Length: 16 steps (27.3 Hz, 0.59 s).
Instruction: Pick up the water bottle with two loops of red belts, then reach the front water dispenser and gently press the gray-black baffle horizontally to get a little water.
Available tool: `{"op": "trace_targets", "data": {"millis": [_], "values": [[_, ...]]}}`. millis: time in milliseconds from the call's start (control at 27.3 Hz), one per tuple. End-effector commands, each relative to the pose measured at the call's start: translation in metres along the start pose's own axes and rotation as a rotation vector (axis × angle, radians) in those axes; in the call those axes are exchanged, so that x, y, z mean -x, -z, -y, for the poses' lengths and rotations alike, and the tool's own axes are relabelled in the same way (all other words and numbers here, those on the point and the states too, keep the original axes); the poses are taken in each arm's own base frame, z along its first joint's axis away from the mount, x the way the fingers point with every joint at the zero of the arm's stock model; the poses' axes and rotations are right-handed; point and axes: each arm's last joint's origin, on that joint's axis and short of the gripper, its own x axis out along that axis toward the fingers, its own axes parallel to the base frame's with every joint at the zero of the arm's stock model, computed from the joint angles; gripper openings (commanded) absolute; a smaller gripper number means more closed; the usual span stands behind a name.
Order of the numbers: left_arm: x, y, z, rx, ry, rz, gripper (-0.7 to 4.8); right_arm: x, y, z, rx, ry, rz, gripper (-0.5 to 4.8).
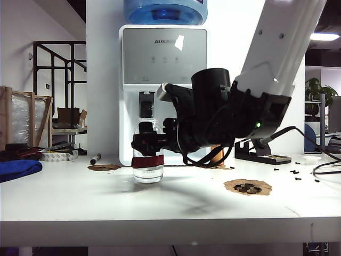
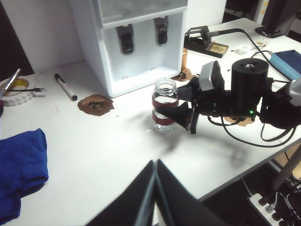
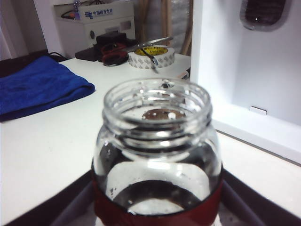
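Set-down step: the right gripper (image 2: 184, 116) brackets the bottle (image 1: 147, 160) standing on the table (image 1: 160, 202) before the dispenser (image 1: 162, 64), jaws closed on it; next, open and let go; left gripper (image 2: 155, 188) pressed together, clear.

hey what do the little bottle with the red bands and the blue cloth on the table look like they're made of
The water bottle, standing on the table between the right gripper's fingers, looks like clear glass: glossy, see-through, with bright glints on its threaded rim. Its red bands look like matte tape or rubber; which one is unclear. The blue cloth looks like soft, fuzzy fabric, rumpled into folds, probably microfibre or terry.
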Motion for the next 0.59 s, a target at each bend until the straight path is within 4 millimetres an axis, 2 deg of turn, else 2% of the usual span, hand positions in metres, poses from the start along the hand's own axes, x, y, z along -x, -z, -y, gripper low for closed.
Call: {"op": "trace_targets", "data": {"millis": [37,183,220,293,330,366,476,513,586], "values": [[0.0013,-0.0029,-0.001,-0.003,-0.037,0.026,-0.04,-0.0022,0.0035,-0.0042,-0.013,-0.005,-0.009,-0.05],[0.0012,-0.0045,-0.0023,-0.005,-0.082,0.042,-0.05,-0.0022,0.0015,-0.0044,-0.008,-0.006,0.009,0.14],[0.0013,-0.0048,-0.0025,-0.005,-0.088,0.045,-0.05,-0.0022,0.0004,-0.0044,-0.006,-0.006,0.021,0.43],[0.0013,-0.0052,-0.0027,-0.006,-0.094,0.048,-0.05,-0.0022,-0.0012,-0.0047,-0.004,-0.017,0.029,2.2],[0.0014,-0.0053,-0.003,-0.006,-0.105,0.049,-0.05,-0.0022,-0.0011,-0.0047,-0.004,-0.017,0.028,2.74],[0.0014,-0.0057,-0.0035,-0.007,-0.119,0.053,-0.05,-0.0022,-0.0006,-0.0047,-0.005,-0.017,0.023,2.9],[0.0016,-0.0082,-0.0047,-0.01,-0.157,0.076,-0.05,-0.0018,-0.0023,-0.0047,-0.004,-0.017,0.025,2.93],[0.0017,-0.0087,-0.0049,-0.01,-0.165,0.081,-0.05,-0.0016,-0.0033,-0.0046,-0.004,-0.016,0.026,3.08],[0.0019,-0.0101,-0.0057,-0.014,-0.192,0.095,-0.05,-0.0011,-0.0055,-0.0048,-0.005,-0.016,0.024,3.75]]}}
